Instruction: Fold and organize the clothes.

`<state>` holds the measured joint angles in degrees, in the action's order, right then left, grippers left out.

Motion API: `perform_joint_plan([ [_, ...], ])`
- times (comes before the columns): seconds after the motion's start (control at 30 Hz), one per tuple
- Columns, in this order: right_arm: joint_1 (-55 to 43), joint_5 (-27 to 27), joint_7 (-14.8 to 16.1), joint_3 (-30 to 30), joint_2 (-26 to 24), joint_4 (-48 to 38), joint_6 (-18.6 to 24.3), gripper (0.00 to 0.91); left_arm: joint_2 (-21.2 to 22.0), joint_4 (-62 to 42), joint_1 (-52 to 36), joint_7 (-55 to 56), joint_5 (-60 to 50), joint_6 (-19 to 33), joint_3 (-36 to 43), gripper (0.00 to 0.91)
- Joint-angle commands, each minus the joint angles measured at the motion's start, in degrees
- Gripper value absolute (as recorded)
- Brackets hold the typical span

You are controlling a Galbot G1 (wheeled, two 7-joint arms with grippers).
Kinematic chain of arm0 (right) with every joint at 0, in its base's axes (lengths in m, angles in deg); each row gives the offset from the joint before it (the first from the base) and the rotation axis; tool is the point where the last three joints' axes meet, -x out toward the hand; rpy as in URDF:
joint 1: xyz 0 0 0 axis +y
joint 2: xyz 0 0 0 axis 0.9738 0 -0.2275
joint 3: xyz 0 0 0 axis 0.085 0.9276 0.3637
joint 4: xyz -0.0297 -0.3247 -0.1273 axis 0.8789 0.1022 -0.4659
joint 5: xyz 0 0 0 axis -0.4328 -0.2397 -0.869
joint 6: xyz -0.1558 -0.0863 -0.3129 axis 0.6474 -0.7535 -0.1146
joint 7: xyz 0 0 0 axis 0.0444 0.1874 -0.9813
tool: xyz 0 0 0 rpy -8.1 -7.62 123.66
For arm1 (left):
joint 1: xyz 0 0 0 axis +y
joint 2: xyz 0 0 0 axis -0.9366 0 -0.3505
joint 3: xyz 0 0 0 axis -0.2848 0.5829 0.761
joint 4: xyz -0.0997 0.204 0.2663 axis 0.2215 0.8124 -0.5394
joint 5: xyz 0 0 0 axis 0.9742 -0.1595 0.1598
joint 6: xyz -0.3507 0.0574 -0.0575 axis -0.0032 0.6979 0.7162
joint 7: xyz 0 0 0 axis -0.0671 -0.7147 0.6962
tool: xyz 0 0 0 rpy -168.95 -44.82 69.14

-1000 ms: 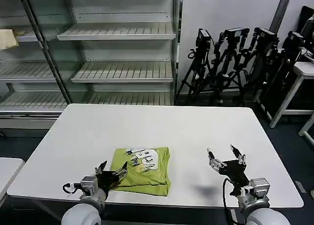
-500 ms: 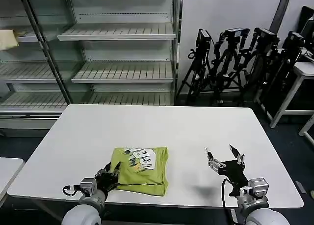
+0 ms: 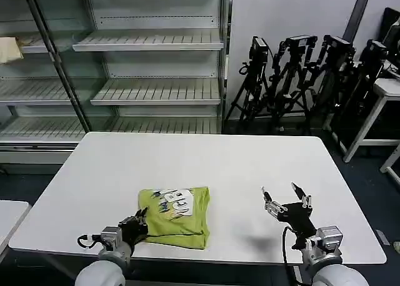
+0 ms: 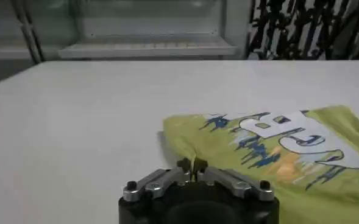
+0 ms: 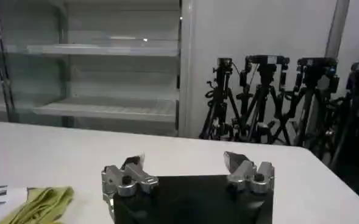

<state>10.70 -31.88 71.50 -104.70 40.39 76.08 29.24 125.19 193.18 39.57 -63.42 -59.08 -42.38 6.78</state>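
— Where is the T-shirt?

— The lime-green T-shirt [image 3: 175,216] lies folded into a rough square near the front edge of the white surface [image 3: 206,158], left of its middle. A blue and white print faces up on its far half.

— And the left claw?

— The left claw [image 3: 136,226] is at the shirt's near left corner, low on the surface. In the left wrist view its two fingers are pressed together, with the green hem of the shirt [image 4: 270,152] right at their tips; it looks pinched on that edge, though the cloth between the tips is hard to make out.

— The right one?

— The right claw [image 3: 286,201] hovers over bare surface, well apart from the shirt on its right side, fingers spread wide. Its wrist view shows the same wide gap [image 5: 188,173].

— Anything behind?

— Shelving [image 3: 125,67] stands beyond the surface, and a cluster of black tripods [image 3: 306,73] to its right.
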Motion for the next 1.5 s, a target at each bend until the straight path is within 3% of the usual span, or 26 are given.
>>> perform_joint_plan([
  [0.03,-0.36,0.04,0.06,0.45,-0.02,-0.04,0.3,0.907,-8.04,-0.18,2.02,-6.79,-6.41,0.19,-15.99,0.01],
  [0.33,-1.1,0.12,0.21,1.4,0.01,-1.05,1.04,0.907,-19.65,0.6,5.21,-17.69,-9.48,0.37,-41.8,0.01],
  [0.5,-1.67,0.0,0.19,2.33,0.04,-1.2,1.0,0.907,-20.61,8.15,5.57,-22.37,-12.77,0.22,-44.37,0.01],
  [0.63,-1.52,-0.02,0.19,2.29,-0.01,-1.2,0.96,0.907,-15.79,18.22,7.66,-22.34,-18.13,1.3,-35.03,0.01],
  [0.67,-1.18,-0.09,0.19,2.24,0.2,-1.11,0.96,0.907,-10.88,23.61,8.97,-22.06,-20.87,2.61,-26.36,0.01],
  [0.73,-0.79,-0.45,0.15,2.24,0.5,-1.07,0.97,0.907,-5.17,27.24,10.69,-21.65,-30.39,3.67,-12.96,0.01],
  [0.77,-0.29,-0.96,0.16,2.3,0.71,-1.06,0.97,0.907,-0.39,25.74,11.44,-20.62,-38.47,5.58,-3.63,0.01],
  [0.83,0.26,-1.31,0.16,2.26,0.6,-0.77,0.97,0.907,2.85,20.09,11.14,-18.27,-45.58,10.45,11.31,0.01],
  [0.93,0.62,-1.25,0.16,1.59,0.17,-0.15,0.92,0.907,6.08,12.73,8.51,-17.99,-50.05,14.53,20.79,0.01],
  [1.07,0.94,-0.94,0.04,0.08,-0.59,0.64,0.85,0.907,7.96,3.41,3.41,-20.08,-53.31,21.14,26.39,0.01],
  [1.23,1.17,-0.03,0.02,-2.73,-1.43,1.28,0.77,0.907,9.12,-0.72,-2.48,-21.76,-53.75,22.31,29.93,0.01],
  [1.5,-1.95,-1.75,2.0,-5.91,-1.88,-0.28,2.63,0.907,10.66,-5.66,-10.78,-21.99,-50.59,21.91,28.94,0.01],
])
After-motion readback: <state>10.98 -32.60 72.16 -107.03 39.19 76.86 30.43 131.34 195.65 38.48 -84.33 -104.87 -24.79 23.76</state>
